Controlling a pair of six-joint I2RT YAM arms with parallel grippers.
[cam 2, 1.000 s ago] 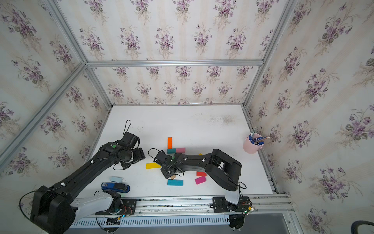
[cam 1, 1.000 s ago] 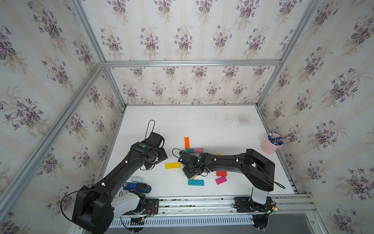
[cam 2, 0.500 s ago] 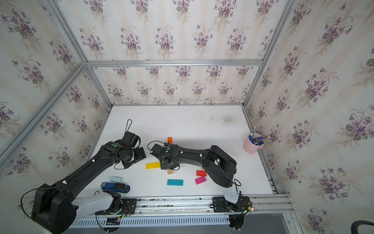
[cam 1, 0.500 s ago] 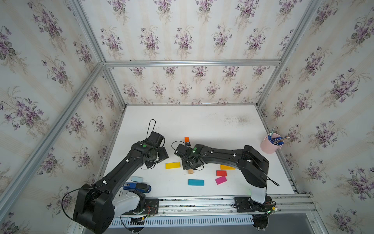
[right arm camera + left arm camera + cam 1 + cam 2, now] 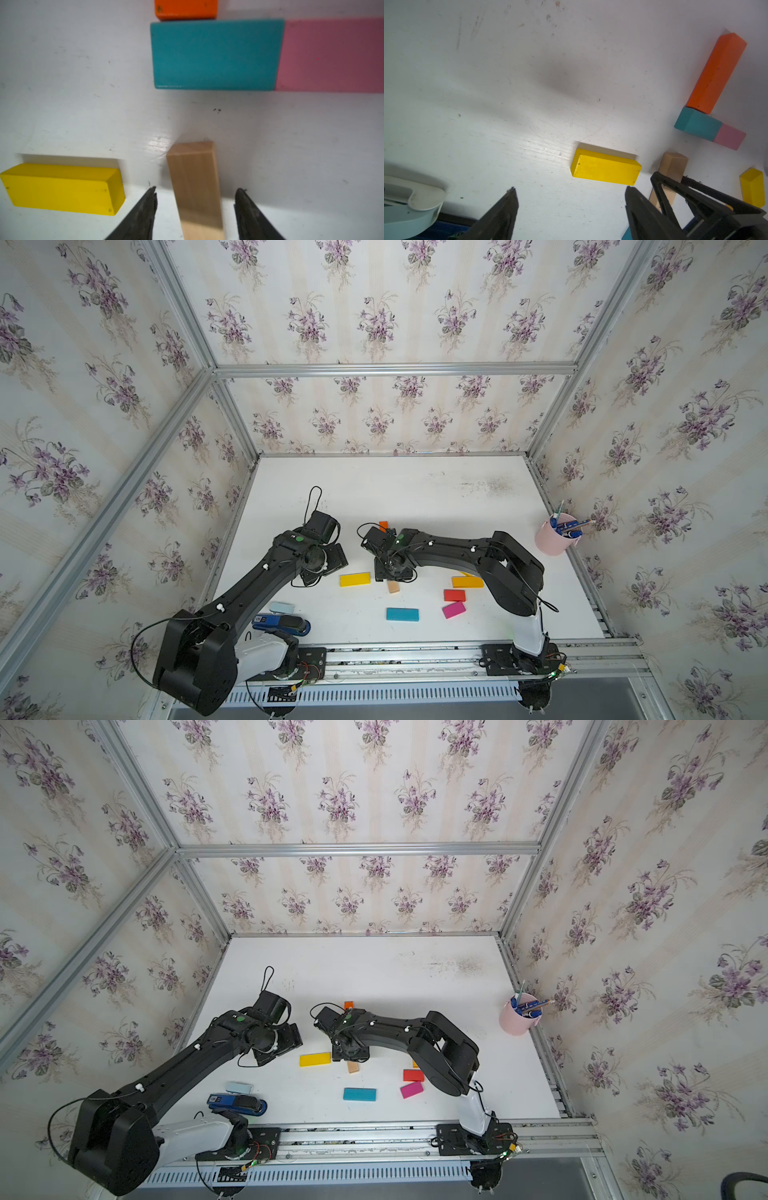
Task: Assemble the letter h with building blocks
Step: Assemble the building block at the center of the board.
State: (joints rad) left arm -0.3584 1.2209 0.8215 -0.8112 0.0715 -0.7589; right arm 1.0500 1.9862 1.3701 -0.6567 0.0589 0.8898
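Wood block (image 5: 195,187) lies between right fingers (image 5: 141,214), spread clear of it; left fingers (image 5: 500,216) spread too.

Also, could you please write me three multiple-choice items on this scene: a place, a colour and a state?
1. Where does the pink cup stand?
A) between the arms
B) at the table's right edge
C) on the front rail

2. What colour is the block butting end to end against the teal block beside the orange block?
A) red
B) yellow
C) pink

3. How is the right hand set?
A) open, the wooden block lying between its fingers
B) shut on the wooden block
C) shut on a yellow block

Answers:
1 B, both top views show it there.
2 C, the pink block meets the teal one's end in the right wrist view.
3 A, bare table shows either side of the block.
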